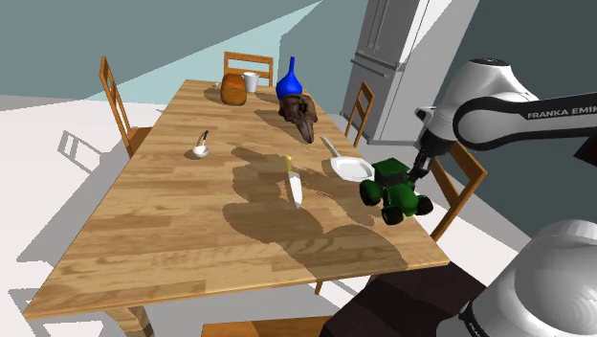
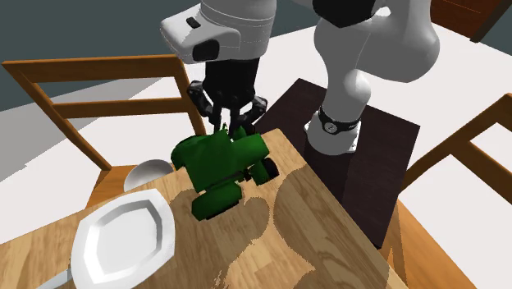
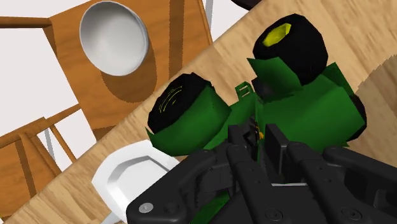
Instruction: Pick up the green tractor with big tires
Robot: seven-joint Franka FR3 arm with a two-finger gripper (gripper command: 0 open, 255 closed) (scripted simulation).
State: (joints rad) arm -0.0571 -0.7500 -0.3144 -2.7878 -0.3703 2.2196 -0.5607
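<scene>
The green tractor (image 1: 390, 188) with big black tires is at the wooden table's (image 1: 191, 230) corner nearest the stand, tilted nose-down. My black gripper (image 1: 417, 174) comes down on it from above. In the second exterior view the fingers of the gripper (image 2: 230, 127) pinch the top of the tractor (image 2: 221, 160), which hangs askew just over the table (image 2: 312, 238). In the wrist view the gripper (image 3: 257, 137) clasps a thin green part of the tractor (image 3: 305, 108) between its fingers. Whether a wheel still touches the wood I cannot tell.
A white plate (image 1: 351, 169) lies right beside the tractor, a knife (image 1: 295, 184) further in. A white bowl (image 2: 146, 172) sits on the chair seat by this corner. Further back stand a brown skull-like figure (image 1: 298, 113), a blue vase (image 1: 290, 81), bread (image 1: 233, 89) and a mug (image 1: 251, 82).
</scene>
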